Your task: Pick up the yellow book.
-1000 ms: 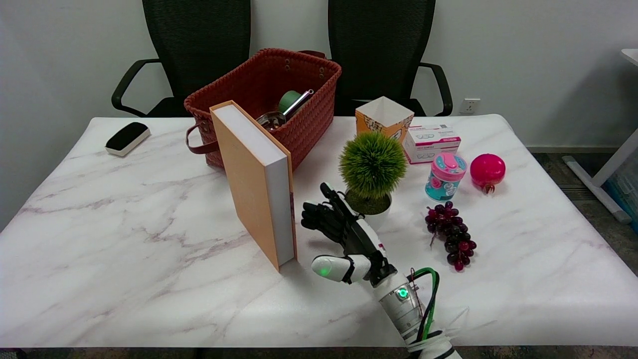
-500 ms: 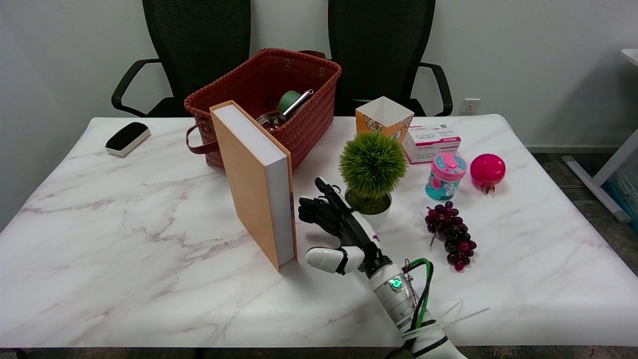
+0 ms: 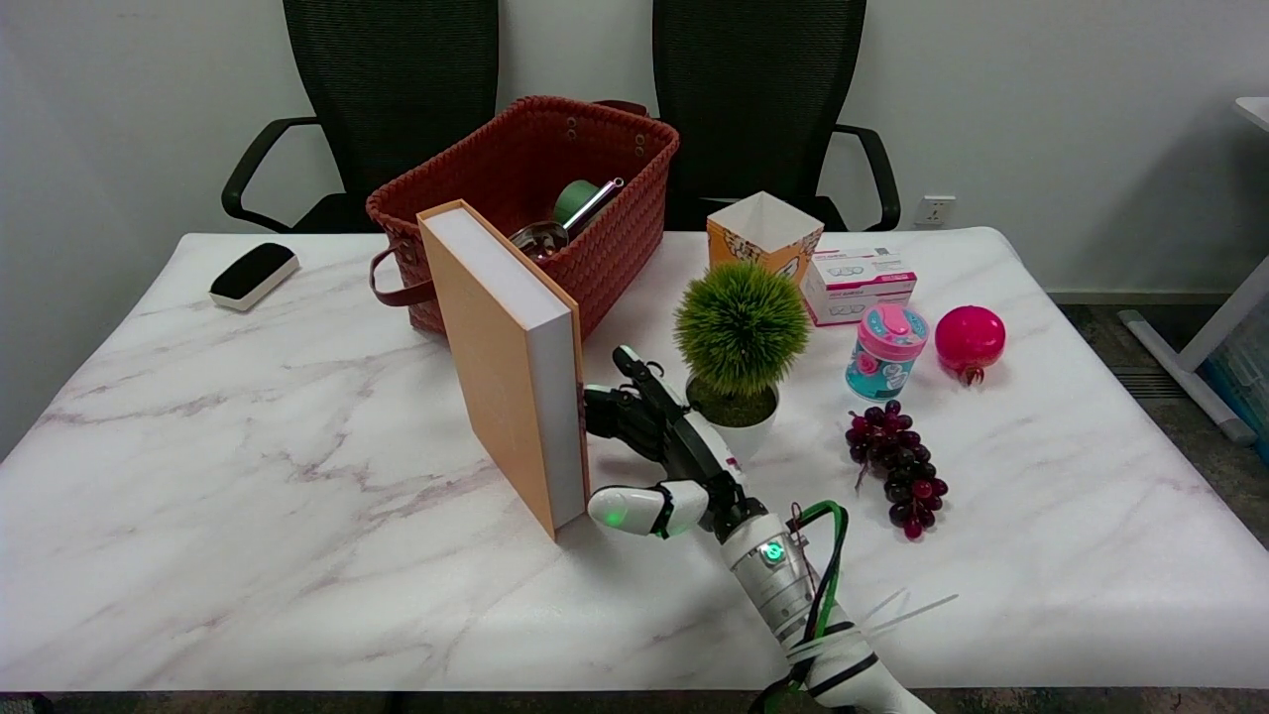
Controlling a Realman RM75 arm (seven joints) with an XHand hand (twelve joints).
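Note:
The yellow book (image 3: 501, 372) stands upright on the marble table (image 3: 248, 476), its orange-yellow cover facing left and its white page block facing me. My right hand (image 3: 654, 451) is just to the book's right, low over the table. Its dark fingers (image 3: 607, 412) reach the book's right face at about mid height, and the white thumb (image 3: 625, 508) points at the book's near lower corner. The fingers are spread and hold nothing. Whether they touch the book I cannot tell.
A red woven basket (image 3: 615, 228) with a green cup and metal items stands behind the book. A small potted green plant (image 3: 741, 342) sits right beside my hand. Grapes (image 3: 897, 466), a pink-lidded cup (image 3: 885, 352), a pink ball (image 3: 970, 339), two boxes and a black eraser (image 3: 253, 275) lie around.
My right hand has moved left and slightly away from me, from a clear gap beside the book to right against its right face. The book has not moved.

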